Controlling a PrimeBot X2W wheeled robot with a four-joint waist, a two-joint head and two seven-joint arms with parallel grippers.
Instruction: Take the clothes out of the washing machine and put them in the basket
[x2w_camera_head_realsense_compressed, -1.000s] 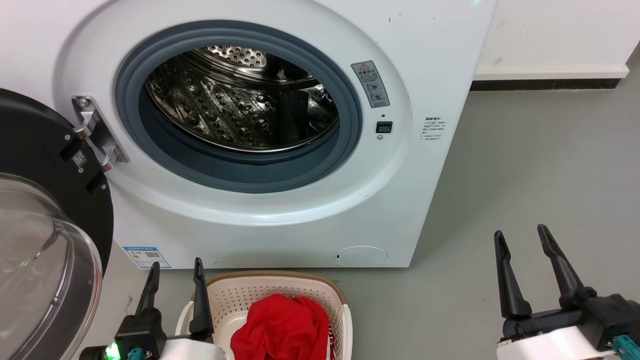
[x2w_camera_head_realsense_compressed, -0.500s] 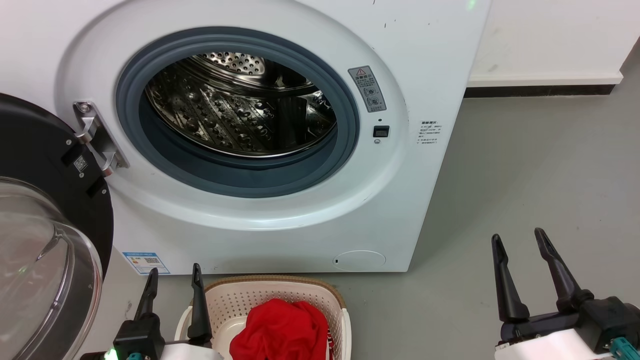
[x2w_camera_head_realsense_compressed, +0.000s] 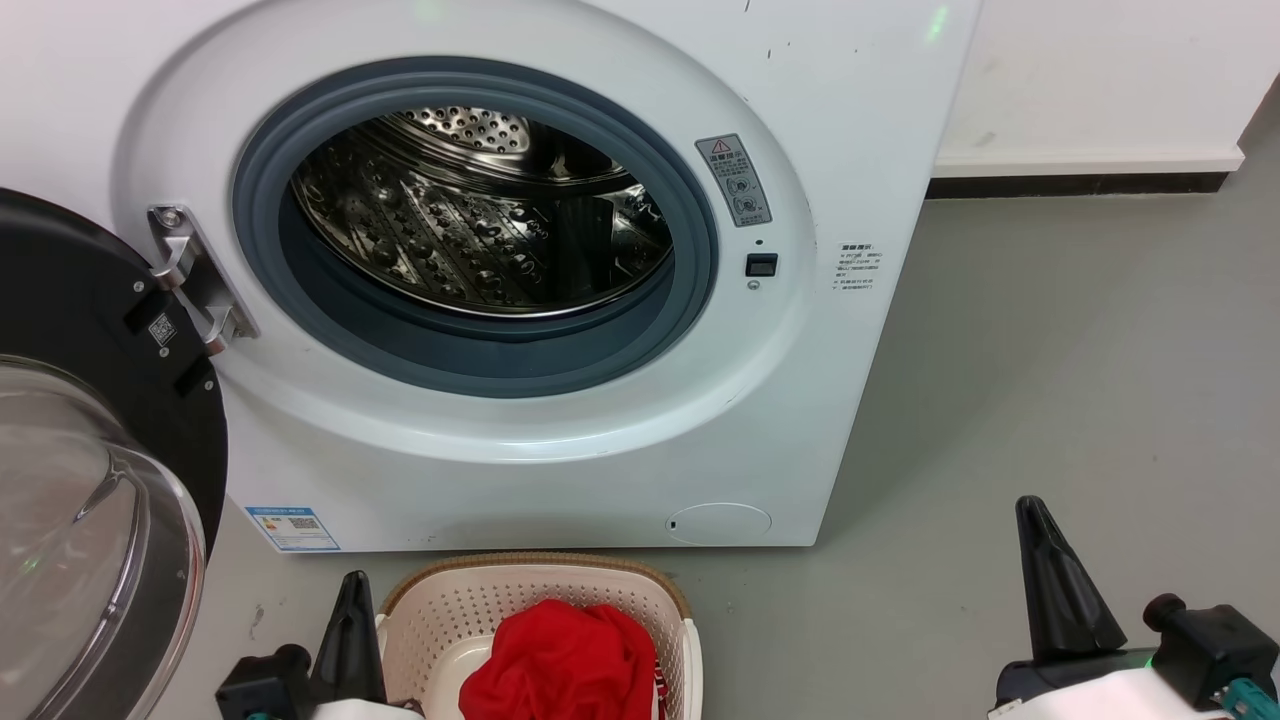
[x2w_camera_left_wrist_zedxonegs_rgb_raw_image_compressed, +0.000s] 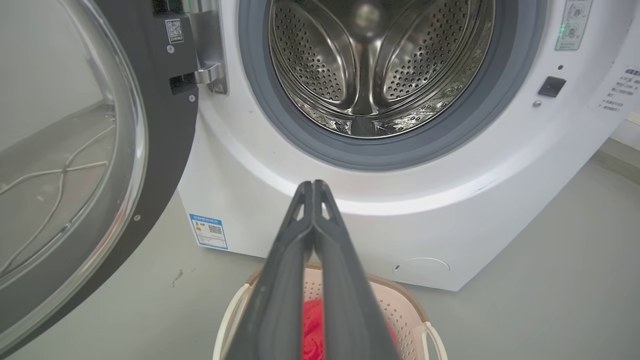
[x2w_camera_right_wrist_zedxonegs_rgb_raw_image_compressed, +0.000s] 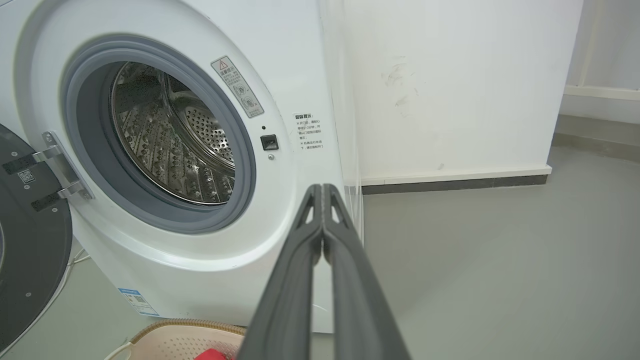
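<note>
Observe left gripper (x2w_camera_head_realsense_compressed: 354, 580) and right gripper (x2w_camera_head_realsense_compressed: 1031, 506) each pinched closed and empty, red clothes (x2w_camera_head_realsense_compressed: 560, 655) heaped in basket (x2w_camera_head_realsense_compressed: 530, 562) just before washing machine (x2w_camera_head_realsense_compressed: 600, 450), door (x2w_camera_head_realsense_compressed: 110, 330) swung open.

Smooth grey floor (x2w_camera_head_realsense_compressed: 1050, 350) meets a white wall (x2w_camera_head_realsense_compressed: 1100, 70) with dark skirting (x2w_camera_head_realsense_compressed: 1070, 185) below.

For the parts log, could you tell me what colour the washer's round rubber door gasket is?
The round rubber gasket is grey, clearest in the head view.
</note>
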